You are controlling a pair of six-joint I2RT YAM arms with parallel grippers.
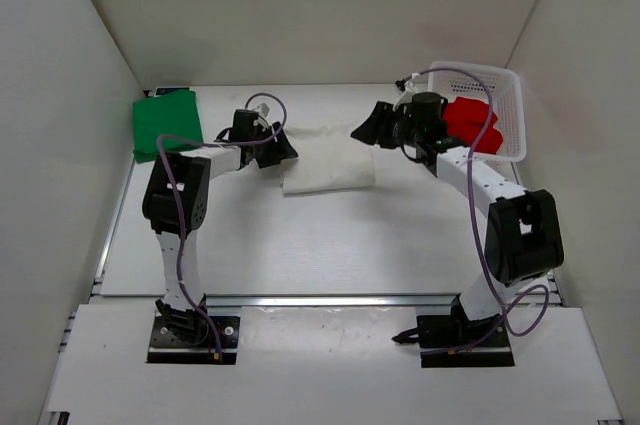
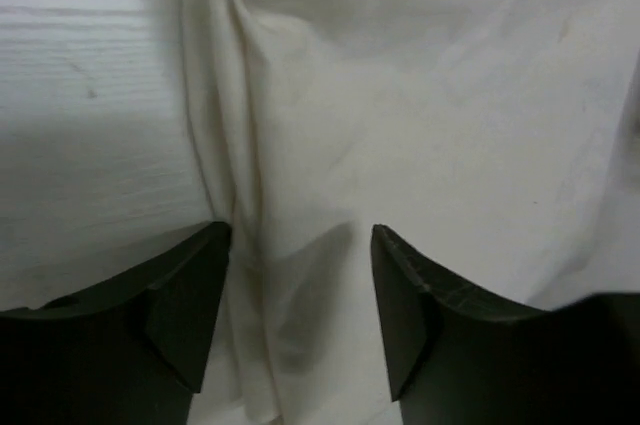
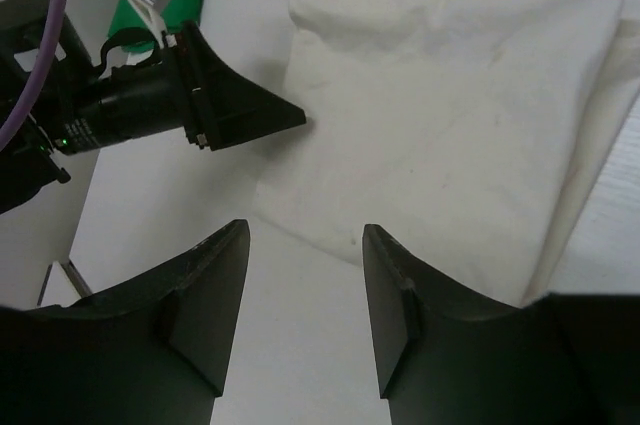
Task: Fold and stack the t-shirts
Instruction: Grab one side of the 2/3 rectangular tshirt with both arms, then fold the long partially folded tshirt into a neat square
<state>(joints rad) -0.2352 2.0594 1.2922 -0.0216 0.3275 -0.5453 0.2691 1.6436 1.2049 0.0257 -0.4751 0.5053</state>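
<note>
Saw bare table [image 1: 350, 245] nearest the bases, open room along the front; found left gripper [image 1: 283, 150] with fingers apart, empty, at the left edge of the folded off-white t-shirt [image 1: 330, 165] mid-table; found right gripper [image 1: 362, 128] likewise parted, holding nothing, near its far right corner; farther back, noted green t-shirt [image 1: 167, 125] folded far left, red t-shirt [image 1: 468, 123] inside the basket [image 1: 517, 110] far right.
</note>
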